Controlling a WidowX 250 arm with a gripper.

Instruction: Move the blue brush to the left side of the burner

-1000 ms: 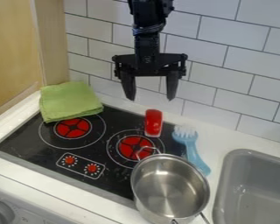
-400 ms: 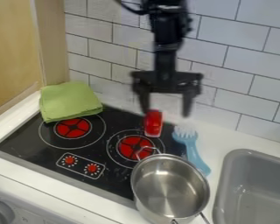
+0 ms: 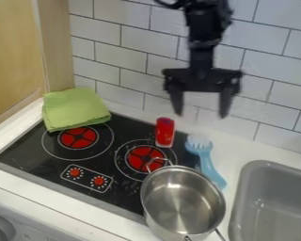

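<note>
Your gripper (image 3: 201, 113), fingers apart, hangs seemingly just above the blue brush (image 3: 205, 162), right of the burner (image 3: 146, 158).

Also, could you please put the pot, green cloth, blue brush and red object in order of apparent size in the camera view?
Largest to smallest:
pot
green cloth
blue brush
red object

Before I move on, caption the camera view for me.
Open, empty end effector against white wall tiles; below, the blue brush lies between black cooktop and gray sink.
</note>
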